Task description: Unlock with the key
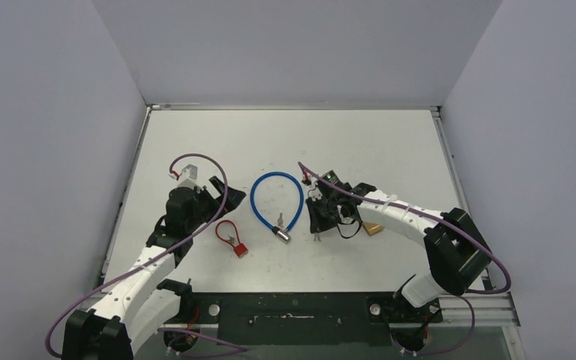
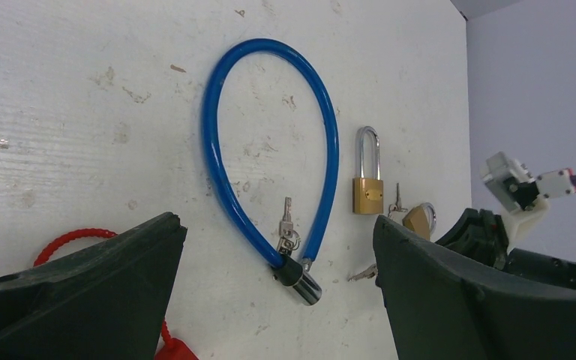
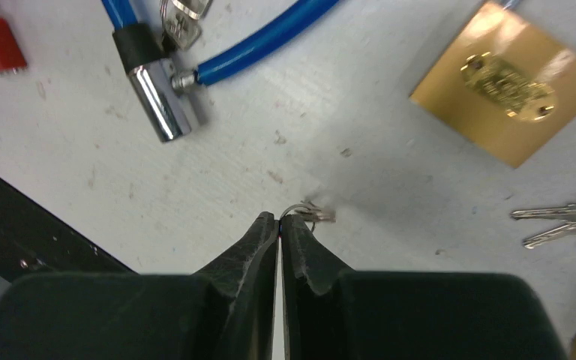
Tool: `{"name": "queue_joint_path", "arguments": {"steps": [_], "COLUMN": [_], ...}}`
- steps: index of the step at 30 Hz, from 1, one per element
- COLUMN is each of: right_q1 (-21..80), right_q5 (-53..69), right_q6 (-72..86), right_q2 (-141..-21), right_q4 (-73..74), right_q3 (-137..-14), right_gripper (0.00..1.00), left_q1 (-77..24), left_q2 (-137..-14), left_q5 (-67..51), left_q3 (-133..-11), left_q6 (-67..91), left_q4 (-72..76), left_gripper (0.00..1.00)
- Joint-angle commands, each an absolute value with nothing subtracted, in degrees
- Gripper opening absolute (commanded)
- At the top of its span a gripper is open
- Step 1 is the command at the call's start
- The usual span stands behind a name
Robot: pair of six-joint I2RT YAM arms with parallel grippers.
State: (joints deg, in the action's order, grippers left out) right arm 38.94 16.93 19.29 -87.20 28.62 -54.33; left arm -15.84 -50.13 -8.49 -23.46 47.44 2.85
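Right fingers point(image 3: 259, 251) shut, small key point(image 3: 316, 213) pinched by its ring at the tips, between blue cable lock point(image 3: 157, 82) and brass padlock point(image 3: 506, 82) on the desk point(image 3: 285, 150). 2 spare keys point(image 3: 562, 221) seen beside. Left fingers point(image 2: 105, 285) spread wide open, nothing gripped, red lock point(image 2: 67, 240) just beneath.

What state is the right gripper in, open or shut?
Shut: the right gripper has its fingertips pressed together, pinching a small key ring.
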Motion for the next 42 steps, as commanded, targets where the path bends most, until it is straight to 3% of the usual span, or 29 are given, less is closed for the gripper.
{"name": "queue_joint_path", "arguments": {"steps": [1,6,8,18,25,28,37,42], "right_q1": [42.1,44.1,44.3,52.9,56.5,56.8,56.7,55.2], "right_q5": [17.5,10.5,8.9,7.3,2.0,0.6,1.0,3.7], "right_q6": [21.5,23.6,24.8,20.2,14.5,11.6,6.5,7.1], "right_q2": [-84.7,-83.4,-82.6,-85.1,-89.1,-91.4,-96.7,-97.7], "right_q4": [29.4,34.2,34.8,34.1,36.3,36.6,36.7,33.5], "right_q3": [-52.7,-53.4,-53.4,-50.7,-53.5,-54.9,-56.5,-57.0], "right_gripper": [0.13,0.46,0.53,0.51,0.29,0.26,0.47,0.53], "left_q1": [-16.2,-16.2,-16.2,-16.2,-16.2,-16.2,-16.2,-16.2], "left_q2": [-49.3,-49.4,-49.4,-48.6,-46.6,-46.1,-45.2,-44.9], "left_q5": [-9.5,-9.3,-9.2,-9.4,-9.1,-9.1,-8.5,-8.3], "left_q3": [-23.1,-23.5,-23.7,-23.7,-23.1,-23.2,-24.0,-23.8], "left_q6": [47.7,46.8,46.5,46.0,46.0,45.9,45.2,45.4], "left_q4": [5.7,4.6,4.3,2.4,0.8,0.5,0.1,-1.4], "left_gripper": [0.95,0.95,0.95,0.95,0.95,0.95,0.95,0.95]}}
